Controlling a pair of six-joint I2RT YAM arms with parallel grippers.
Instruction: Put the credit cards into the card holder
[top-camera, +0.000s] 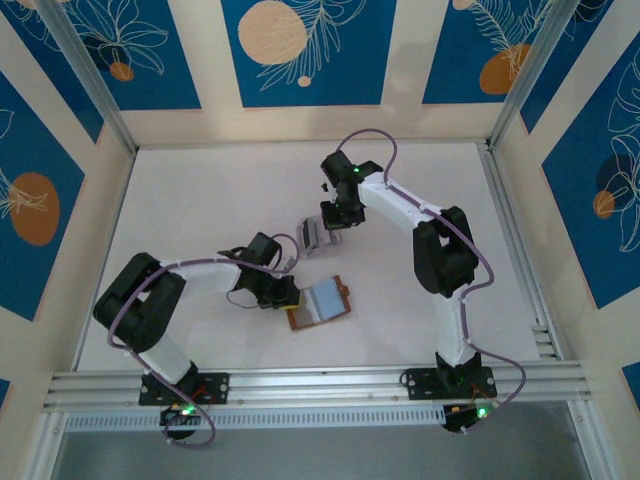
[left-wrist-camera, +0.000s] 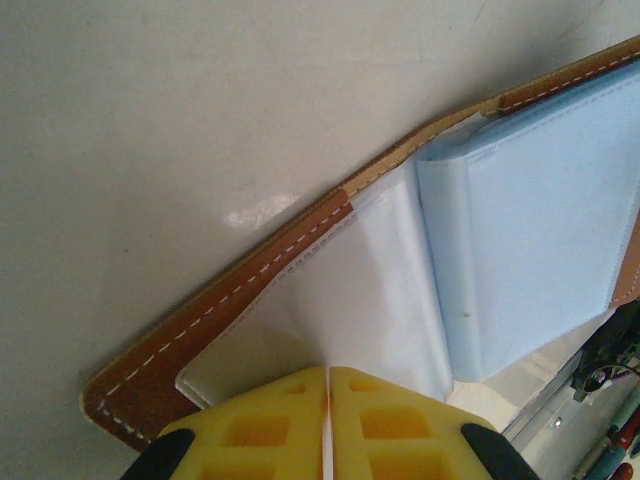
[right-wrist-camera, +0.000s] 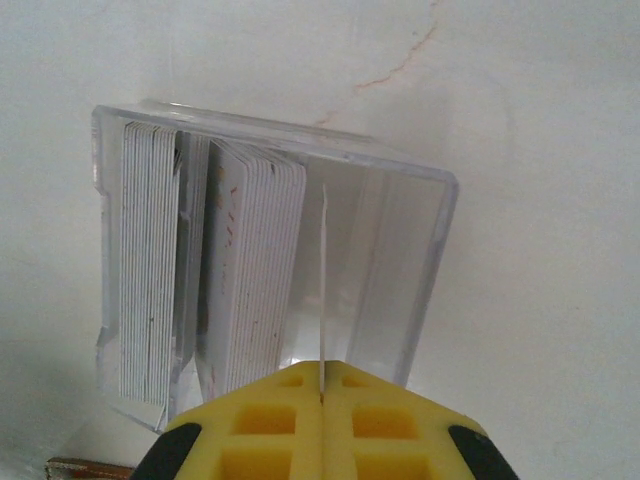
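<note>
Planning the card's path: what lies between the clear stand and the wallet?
Nothing. In the top view the table between stand and wallet is bare.

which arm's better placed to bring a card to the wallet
Right: the right end effector is shut on a card at the clear box; the left end effector pinches the wallet's clear sleeve.

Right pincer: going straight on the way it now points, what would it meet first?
The right pincer, shut on one edge-on credit card, points into the free right section of the clear card box. Straight on, that card would probably hit its bottom first, beside the stacked cards; depth is unclear.
</note>
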